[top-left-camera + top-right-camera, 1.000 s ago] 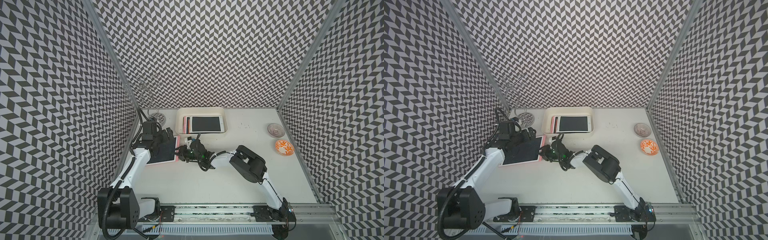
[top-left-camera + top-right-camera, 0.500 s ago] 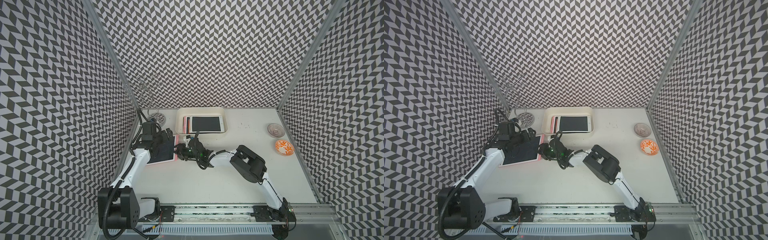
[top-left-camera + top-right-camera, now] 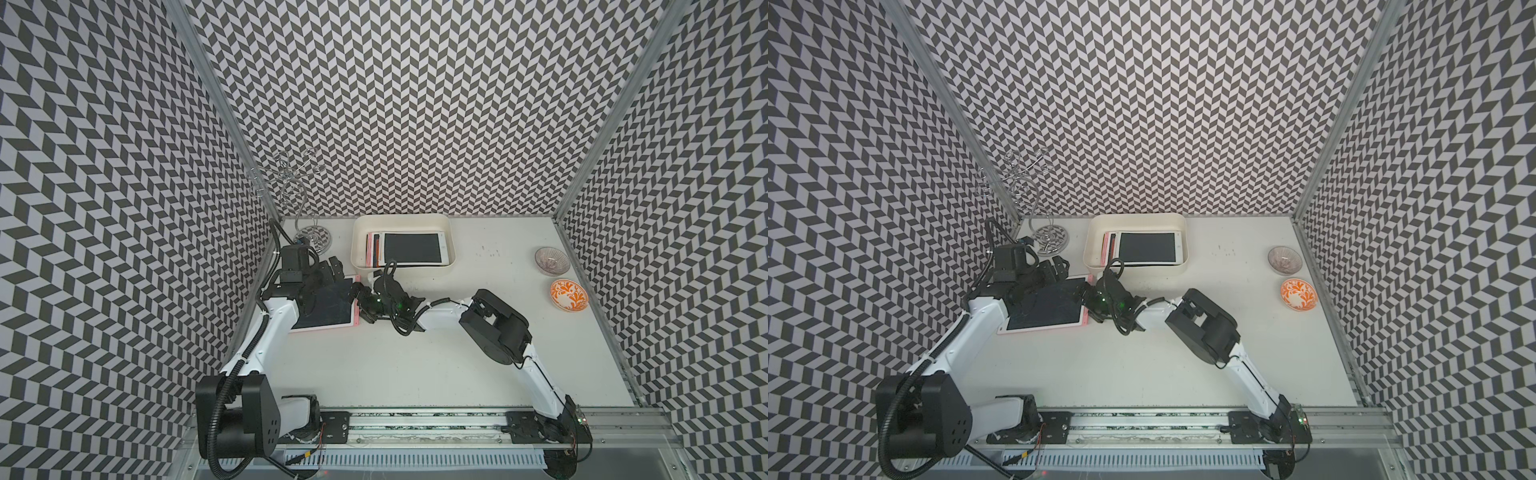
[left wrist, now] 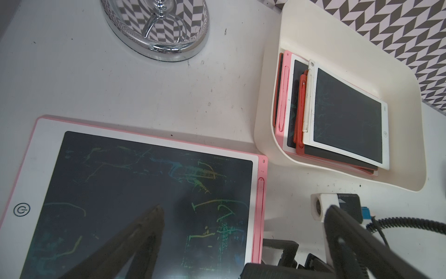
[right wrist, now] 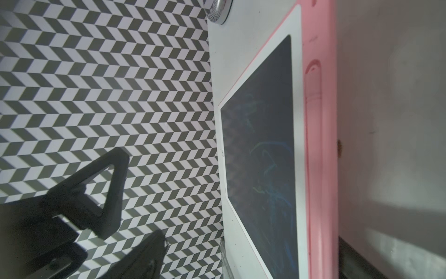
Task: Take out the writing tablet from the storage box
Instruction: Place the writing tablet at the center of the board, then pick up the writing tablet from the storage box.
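A pink-edged writing tablet (image 3: 328,305) (image 3: 1044,309) (image 4: 144,193) lies flat on the table, left of the cream storage box (image 3: 358,245) (image 3: 1091,249) (image 4: 270,135). Its dark screen faces up with faint scribbles. In the box lies a stack of several more tablets, a white one (image 3: 411,247) (image 4: 347,116) on top. My left gripper (image 3: 328,276) (image 4: 248,217) hovers open over the tablet's far right corner. At the tablet's right edge (image 5: 318,145) my right gripper (image 3: 357,293) (image 3: 1086,297) (image 5: 253,241) stands open, one finger each side of the pink rim, holding nothing.
A silver wire stand (image 3: 311,239) rises at the back left corner, close to my left wrist. A clear glass bowl (image 3: 552,261) and an orange patterned bowl (image 3: 569,294) sit at the right edge. Chevron walls enclose three sides; the arms' rail runs along the front.
My right gripper has opened and let go of the tablet's right edge. The tablet rests on the table; the left arm has hardly moved.
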`<state>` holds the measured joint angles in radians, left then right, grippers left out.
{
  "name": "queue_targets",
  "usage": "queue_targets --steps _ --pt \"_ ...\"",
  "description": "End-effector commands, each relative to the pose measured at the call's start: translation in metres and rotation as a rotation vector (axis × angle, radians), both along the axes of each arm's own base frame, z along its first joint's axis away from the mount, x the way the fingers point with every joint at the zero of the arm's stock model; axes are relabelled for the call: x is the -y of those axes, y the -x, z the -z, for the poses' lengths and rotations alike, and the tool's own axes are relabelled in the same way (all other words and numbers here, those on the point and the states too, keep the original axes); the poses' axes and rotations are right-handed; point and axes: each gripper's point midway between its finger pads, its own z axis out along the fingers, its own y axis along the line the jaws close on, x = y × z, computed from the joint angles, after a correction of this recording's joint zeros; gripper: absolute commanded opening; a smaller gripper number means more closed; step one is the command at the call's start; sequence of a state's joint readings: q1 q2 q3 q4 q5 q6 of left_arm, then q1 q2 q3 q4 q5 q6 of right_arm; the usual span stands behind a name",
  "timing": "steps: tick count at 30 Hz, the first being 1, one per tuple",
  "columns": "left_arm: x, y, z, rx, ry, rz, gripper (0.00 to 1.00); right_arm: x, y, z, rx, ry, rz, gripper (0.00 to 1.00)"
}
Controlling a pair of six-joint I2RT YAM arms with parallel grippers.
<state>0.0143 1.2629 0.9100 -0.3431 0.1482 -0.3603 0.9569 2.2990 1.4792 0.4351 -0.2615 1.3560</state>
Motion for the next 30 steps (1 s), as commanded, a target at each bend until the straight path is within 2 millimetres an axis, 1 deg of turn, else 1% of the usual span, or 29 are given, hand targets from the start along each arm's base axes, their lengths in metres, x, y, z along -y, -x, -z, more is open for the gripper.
queue_targets --steps 1,8,12,16,18,21,24,26,27,30 --pt "0.000 0.000 -0.004 0.025 0.014 0.003 0.99 0.001 -0.010 -0.024 0.061 0.006 0.038 0.99" --pt "-0.003 -0.001 -0.003 0.023 0.027 -0.002 0.99 0.011 -0.013 -0.040 0.099 0.091 0.073 1.00" --pt "-0.006 -0.001 -0.002 0.024 0.030 -0.009 0.99 0.025 -0.012 -0.050 0.120 0.162 0.086 1.00" --pt "-0.007 -0.001 -0.002 0.026 0.031 -0.011 0.99 0.050 -0.016 -0.080 0.246 0.251 0.110 0.99" --pt "-0.005 -0.003 -0.002 0.031 0.039 0.000 0.99 0.070 -0.024 -0.096 0.309 0.296 0.130 0.99" --pt "-0.002 -0.004 -0.005 0.045 0.049 0.016 0.99 0.105 -0.042 -0.119 0.407 0.348 0.171 1.00" --pt "0.004 -0.007 -0.013 0.057 0.068 0.027 0.99 0.154 -0.069 -0.143 0.481 0.420 0.227 0.99" --pt "0.018 -0.010 -0.019 0.072 0.123 0.034 0.99 0.190 -0.090 -0.156 0.534 0.468 0.269 1.00" --pt "0.028 -0.013 -0.025 0.087 0.149 0.044 0.99 0.208 -0.102 -0.162 0.565 0.494 0.280 1.00" --pt "0.061 -0.026 -0.039 0.128 0.171 0.082 0.99 0.248 -0.138 -0.168 0.607 0.591 0.271 1.00"
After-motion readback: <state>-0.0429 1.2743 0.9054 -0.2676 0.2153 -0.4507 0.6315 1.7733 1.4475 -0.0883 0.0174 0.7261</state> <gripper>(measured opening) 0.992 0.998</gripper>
